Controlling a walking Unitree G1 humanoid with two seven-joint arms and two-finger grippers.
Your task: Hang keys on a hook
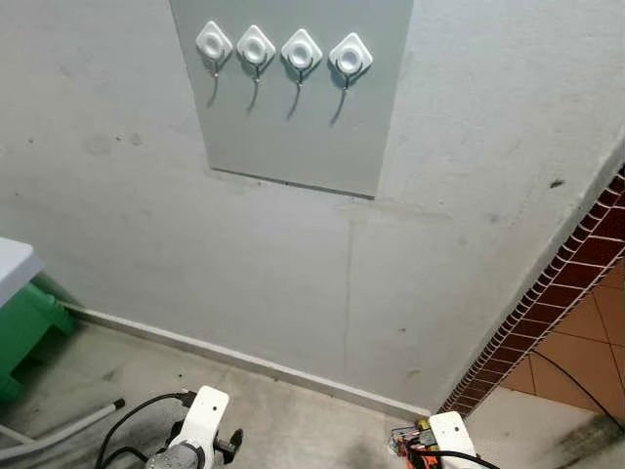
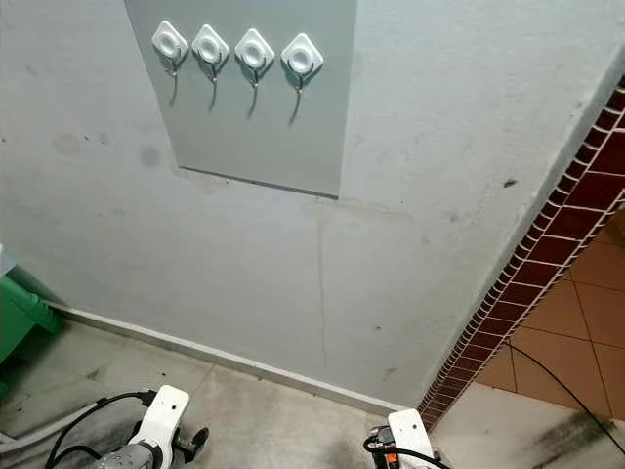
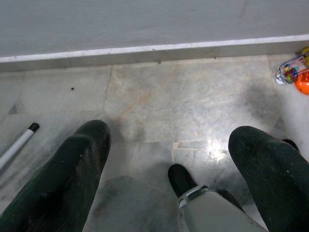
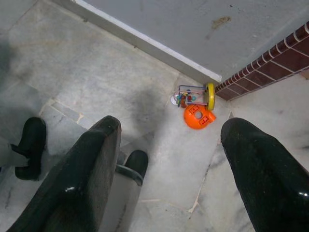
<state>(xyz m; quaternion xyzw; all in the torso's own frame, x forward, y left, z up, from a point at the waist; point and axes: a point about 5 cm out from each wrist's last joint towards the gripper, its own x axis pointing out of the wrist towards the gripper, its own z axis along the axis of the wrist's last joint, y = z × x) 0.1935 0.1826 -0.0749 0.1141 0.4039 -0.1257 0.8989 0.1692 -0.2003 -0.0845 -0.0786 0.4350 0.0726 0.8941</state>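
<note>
Standing before a grey wall [image 1: 195,234], the robot faces a paler grey panel [image 1: 293,127] fixed high on it, and on that panel sits a row of four white hooks [image 1: 282,47], each a diamond-shaped pad with a thin metal hook below; all four are bare. A white skirting strip [image 1: 244,360] runs along the foot of the wall. Off to the robot's left is a green plastic piece with a white top [image 1: 20,303], and a white pole with a black tip [image 3: 19,142] lies on the marble floor [image 3: 159,106] near the left gripper. To the right, a wall of dark red small tiles [image 1: 576,264] slants away, with orange floor tiles [image 1: 586,352] beyond it.

Both arms hang low, well below the hooks. The left gripper [image 3: 169,169] points at the floor with its two black fingers [image 3: 67,179] spread wide and nothing between them. The right gripper [image 4: 169,164] hangs likewise, fingers [image 4: 82,179] wide apart and empty. On the floor just ahead of the right gripper, close to the corner where skirting meets red tiles, lies a small bright toy [image 4: 195,104]: an orange round piece with a yellow disc and coloured beads on wires. I cannot make out any keys.
</note>
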